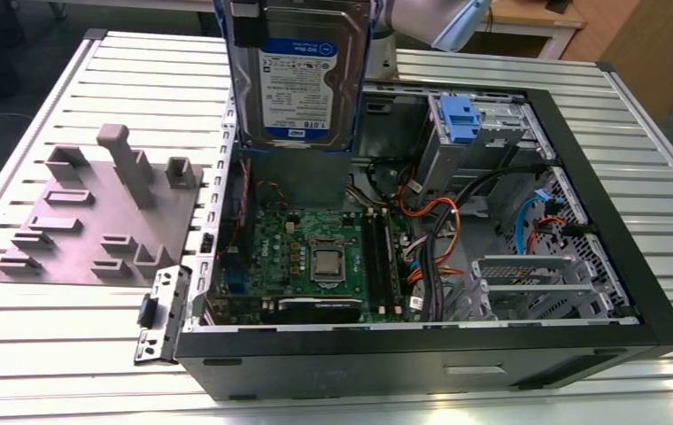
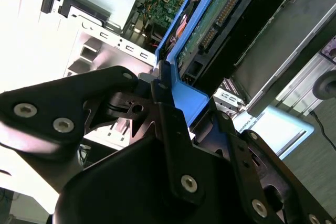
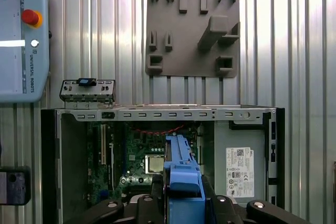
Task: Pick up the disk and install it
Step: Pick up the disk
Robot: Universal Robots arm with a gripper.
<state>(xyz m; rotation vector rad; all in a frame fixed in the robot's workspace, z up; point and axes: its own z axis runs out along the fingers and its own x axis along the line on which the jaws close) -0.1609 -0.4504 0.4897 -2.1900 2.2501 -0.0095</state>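
On the exterior view's left, a grey fixture plate (image 1: 88, 221) with upright posts lies flat on the slatted metal desk (image 1: 29, 345), just beside the open computer case (image 1: 431, 354). A small metal bracket (image 1: 159, 310) sits close against the case's outer wall on that side.

Next comes the disk (image 1: 298, 80). I hold it upright above the left part of the case, with its white-and-blue label facing that camera and its blue carrier framing both long edges. In both wrist views my pincer (image 3: 184, 205) is clamped on the carrier's blue end, with a black jaw pressed to either side. Whether the disk's lower edge touches anything inside the case, I cannot tell.

Below the disk, the green motherboard (image 1: 313, 257) lies on the case floor. Further right, orange and black cables (image 1: 431, 221) run across the middle. A second blue-tabbed carrier (image 1: 460, 119) sits in the drive bay at the far corner, apart from my disk.
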